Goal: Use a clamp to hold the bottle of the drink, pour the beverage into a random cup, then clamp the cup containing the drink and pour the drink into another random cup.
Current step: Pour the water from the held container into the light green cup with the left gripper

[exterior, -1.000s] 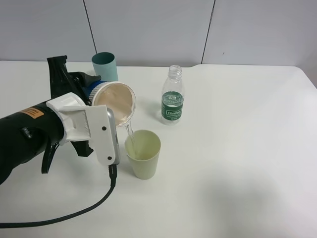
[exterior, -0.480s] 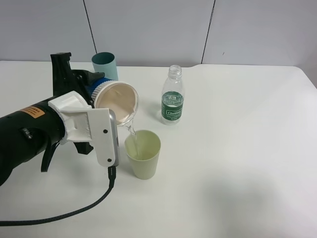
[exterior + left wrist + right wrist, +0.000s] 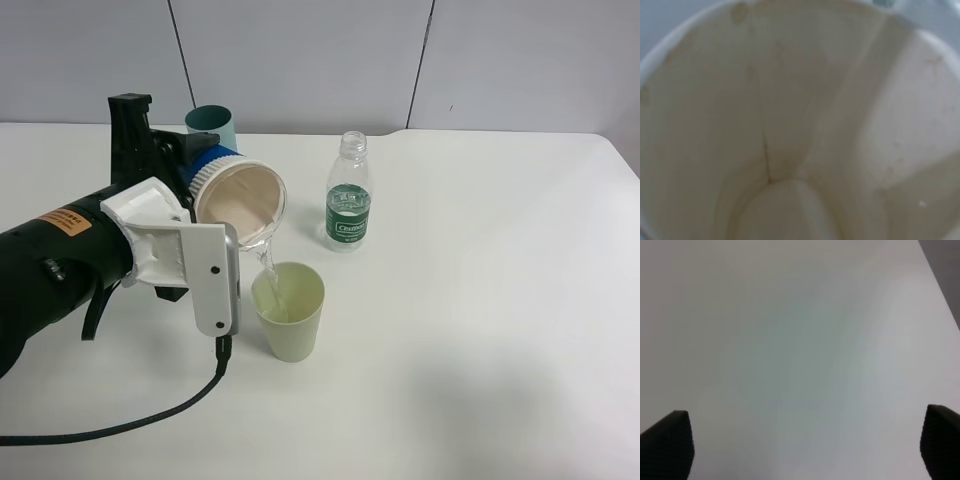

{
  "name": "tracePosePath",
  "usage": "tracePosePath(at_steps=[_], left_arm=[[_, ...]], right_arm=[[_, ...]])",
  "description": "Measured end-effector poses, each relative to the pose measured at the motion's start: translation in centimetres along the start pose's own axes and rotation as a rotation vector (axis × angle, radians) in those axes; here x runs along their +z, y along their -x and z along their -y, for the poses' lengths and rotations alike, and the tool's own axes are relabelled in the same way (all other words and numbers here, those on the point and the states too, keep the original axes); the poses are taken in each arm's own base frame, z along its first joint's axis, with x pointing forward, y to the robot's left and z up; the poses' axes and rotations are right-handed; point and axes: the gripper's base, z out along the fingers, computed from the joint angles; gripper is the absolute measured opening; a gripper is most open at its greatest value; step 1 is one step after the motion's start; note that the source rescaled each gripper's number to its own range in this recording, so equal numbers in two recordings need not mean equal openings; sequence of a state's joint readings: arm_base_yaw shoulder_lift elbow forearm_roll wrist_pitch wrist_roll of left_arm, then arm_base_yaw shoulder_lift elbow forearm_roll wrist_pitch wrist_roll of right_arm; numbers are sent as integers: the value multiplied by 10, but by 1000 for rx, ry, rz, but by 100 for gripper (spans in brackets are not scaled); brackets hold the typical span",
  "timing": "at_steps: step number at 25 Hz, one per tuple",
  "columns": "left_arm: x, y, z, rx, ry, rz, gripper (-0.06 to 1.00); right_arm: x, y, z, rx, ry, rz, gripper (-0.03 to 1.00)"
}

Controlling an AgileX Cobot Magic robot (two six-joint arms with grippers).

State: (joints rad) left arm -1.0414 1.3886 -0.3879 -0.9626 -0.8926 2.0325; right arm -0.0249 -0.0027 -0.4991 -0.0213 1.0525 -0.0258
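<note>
My left gripper (image 3: 192, 168) is shut on a cup (image 3: 240, 200) with a blue outside and a cream inside. The cup is tipped over, and a thin clear stream runs from its rim into the pale green cup (image 3: 289, 310) standing below it. The held cup's inside (image 3: 790, 125) fills the left wrist view. The uncapped clear bottle (image 3: 348, 192) with a green label stands upright to the right of the cups. My right gripper (image 3: 800, 447) is open over bare table and does not show in the exterior view.
A teal cup (image 3: 212, 121) stands at the back, behind the left gripper. The white table (image 3: 480, 300) ends at a grey wall behind. A black cable (image 3: 150, 425) trails from the left arm across the front of the table.
The left gripper has turned and lifted slightly, tipping the held cup further. The stream keeps falling into the green cup. The bottle and the other cups have not moved.
</note>
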Motion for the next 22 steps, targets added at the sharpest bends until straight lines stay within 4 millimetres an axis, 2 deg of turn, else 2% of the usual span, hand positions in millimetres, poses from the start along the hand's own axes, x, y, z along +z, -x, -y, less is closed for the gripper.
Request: tracePosePath(at_steps=[22], left_arm=[[-1, 8, -7, 165, 88, 76, 3]], right_arm=[[0, 0, 0, 0, 0, 0, 77]])
